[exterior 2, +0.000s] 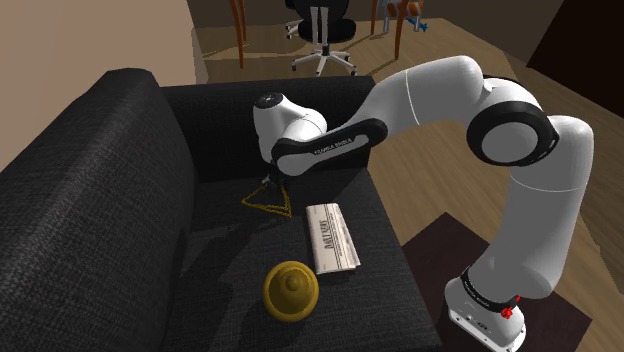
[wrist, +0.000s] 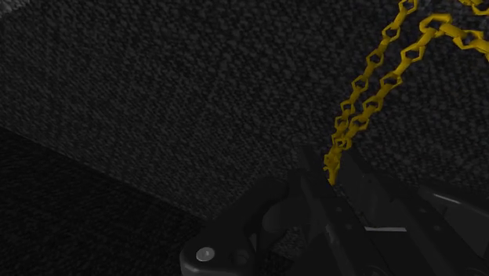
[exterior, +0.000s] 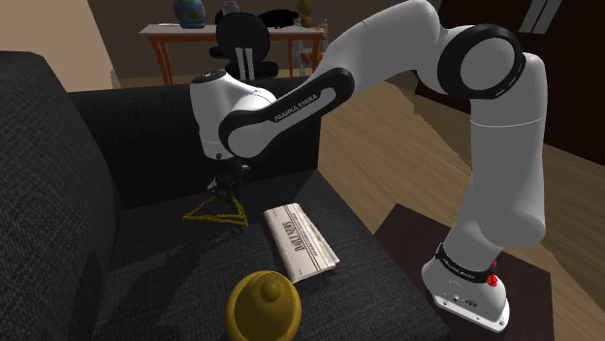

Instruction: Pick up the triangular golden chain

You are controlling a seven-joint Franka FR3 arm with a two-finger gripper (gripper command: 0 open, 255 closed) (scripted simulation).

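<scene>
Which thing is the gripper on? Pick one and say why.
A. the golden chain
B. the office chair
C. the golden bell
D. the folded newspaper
A: the gripper is down at one corner of the chain, and in the wrist view the chain's end is clasped between its fingers.

White arm (exterior: 504, 165), black joints (exterior: 482, 60), FRANKA EMIKA lettering (exterior: 296, 105), all-black hand (exterior: 226, 194).
</scene>
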